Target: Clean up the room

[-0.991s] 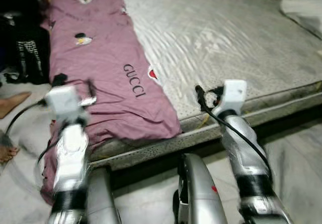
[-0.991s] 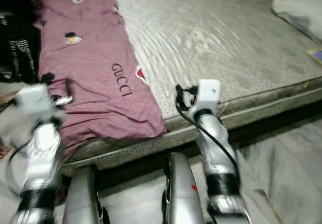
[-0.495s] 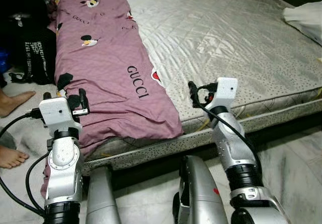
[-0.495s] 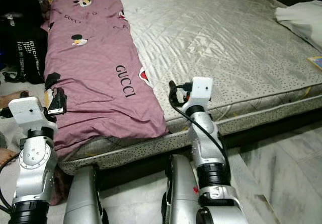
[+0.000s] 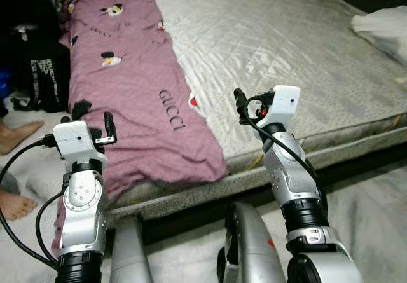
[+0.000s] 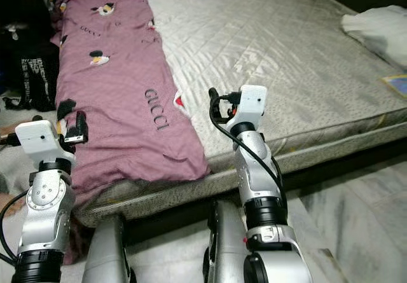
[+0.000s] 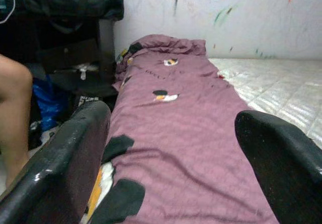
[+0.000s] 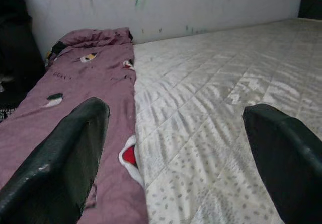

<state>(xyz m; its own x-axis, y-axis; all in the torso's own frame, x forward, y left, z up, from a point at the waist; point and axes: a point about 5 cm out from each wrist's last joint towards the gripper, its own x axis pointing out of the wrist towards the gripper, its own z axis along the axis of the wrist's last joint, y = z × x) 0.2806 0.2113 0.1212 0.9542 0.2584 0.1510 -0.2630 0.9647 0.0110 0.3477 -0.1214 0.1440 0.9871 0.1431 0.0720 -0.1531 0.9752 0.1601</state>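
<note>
The left gripper (image 7: 171, 148) hangs with its fingers (image 7: 60, 158) spread wide, holding nothing, over the near end of the purple blanket (image 5: 133, 92), which runs away from it along the left strip of the mattress (image 5: 299, 60). The right gripper (image 8: 173, 153) is spread wide too and empty, above the mattress edge with the blanket's border just to its left. The left wrist view adds a person's leg (image 7: 12, 113) and a dark bag (image 7: 65, 2) beside the bed. The head views add a white cloth (image 6: 375, 25) far right.
</note>
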